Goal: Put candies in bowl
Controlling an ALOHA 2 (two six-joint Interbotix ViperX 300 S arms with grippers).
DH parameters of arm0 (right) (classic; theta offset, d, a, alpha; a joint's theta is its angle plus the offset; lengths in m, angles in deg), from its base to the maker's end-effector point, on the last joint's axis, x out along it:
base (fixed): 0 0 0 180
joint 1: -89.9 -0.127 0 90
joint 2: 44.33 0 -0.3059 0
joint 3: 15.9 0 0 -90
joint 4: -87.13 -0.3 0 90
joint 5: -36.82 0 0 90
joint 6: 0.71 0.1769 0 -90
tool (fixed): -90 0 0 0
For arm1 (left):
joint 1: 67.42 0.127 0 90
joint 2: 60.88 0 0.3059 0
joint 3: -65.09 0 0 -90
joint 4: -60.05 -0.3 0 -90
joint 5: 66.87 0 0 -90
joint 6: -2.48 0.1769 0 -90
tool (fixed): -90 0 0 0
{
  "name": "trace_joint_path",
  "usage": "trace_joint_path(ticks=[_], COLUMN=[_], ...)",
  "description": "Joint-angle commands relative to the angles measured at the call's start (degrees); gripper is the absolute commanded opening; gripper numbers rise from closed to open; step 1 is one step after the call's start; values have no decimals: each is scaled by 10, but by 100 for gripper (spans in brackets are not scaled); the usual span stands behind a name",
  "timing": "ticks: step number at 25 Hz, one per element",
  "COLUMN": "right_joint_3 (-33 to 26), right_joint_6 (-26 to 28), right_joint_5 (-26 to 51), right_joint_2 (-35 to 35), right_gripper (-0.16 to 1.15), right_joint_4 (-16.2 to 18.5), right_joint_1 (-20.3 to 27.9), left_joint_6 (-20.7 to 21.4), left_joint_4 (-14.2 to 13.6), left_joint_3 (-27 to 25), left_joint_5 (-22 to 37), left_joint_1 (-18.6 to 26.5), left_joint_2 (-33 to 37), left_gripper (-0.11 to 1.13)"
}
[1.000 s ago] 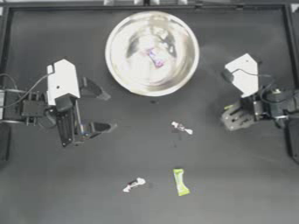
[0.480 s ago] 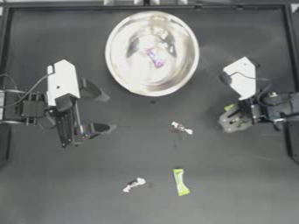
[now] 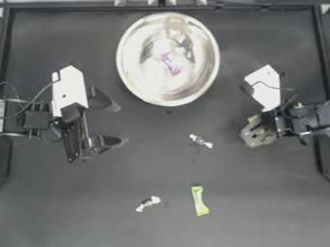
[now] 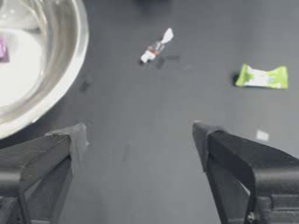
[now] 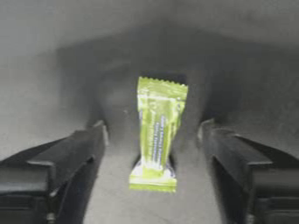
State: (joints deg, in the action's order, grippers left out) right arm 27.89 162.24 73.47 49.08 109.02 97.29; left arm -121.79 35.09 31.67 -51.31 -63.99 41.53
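the bowl stands on the dark table near the far edge, about in the middle. inside it lies one pink-purple and white candy.

the right gripper is low over the table near the right edge. its jaws are spread apart, and a long yellow-green candy lies flat on the table between them. in the right wrist view there is a gap on each side of the candy, so the jaws do not touch it.

the left gripper is near the left edge of the table, beside the bowl. its jaws are also wide apart and hold nothing.

three more candies lie loose on the table. a small white twist-wrapped candy is near the middle of the table, between the two grippers. a second yellow-green candy is closer to the near edge, and just beside it, on the left-arm side, lies another small white twist-wrapped candy.
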Motion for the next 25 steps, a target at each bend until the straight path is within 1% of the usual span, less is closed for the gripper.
trace_joint_path(ticks=[1, 5, 7, 11, 13, 15, 19, 22, 25], right_joint_3=[1, 3, 4, -3, -15, -36, -97, -141, -178], right_joint_6=[1, 0, 0, -6, -12, -18, -48, -67, -83], right_joint_5=[2, 2, 2, 4, 10, 26, 71, 75, 67], right_joint_2=[-6, -5, -6, -7, -13, -23, -59, -79, -85], right_gripper=[75, 53, 48, 48, 48, 48, 48, 48, 48], right_joint_4=[-1, 0, 0, -1, 2, 6, 28, 47, 69], right_joint_1=[0, 0, -1, 0, 0, 0, 0, 6, 22], left_joint_6=[-1, -1, -1, -1, -1, -1, -1, -1, -1], left_joint_4=[1, 2, 5, 10, 11, 11, 11, 11, 11], left_joint_3=[4, 5, 4, 4, 4, 4, -4, -7, -8], left_joint_5=[-2, -2, -2, -1, 0, 0, 1, 0, 0], left_joint_1=[0, 0, 0, 0, 0, 0, 0, 0, 0], left_joint_2=[18, 18, 18, 24, 25, 26, 25, 25, 25], left_gripper=[102, 102, 102, 102, 102, 102, 102, 102, 102])
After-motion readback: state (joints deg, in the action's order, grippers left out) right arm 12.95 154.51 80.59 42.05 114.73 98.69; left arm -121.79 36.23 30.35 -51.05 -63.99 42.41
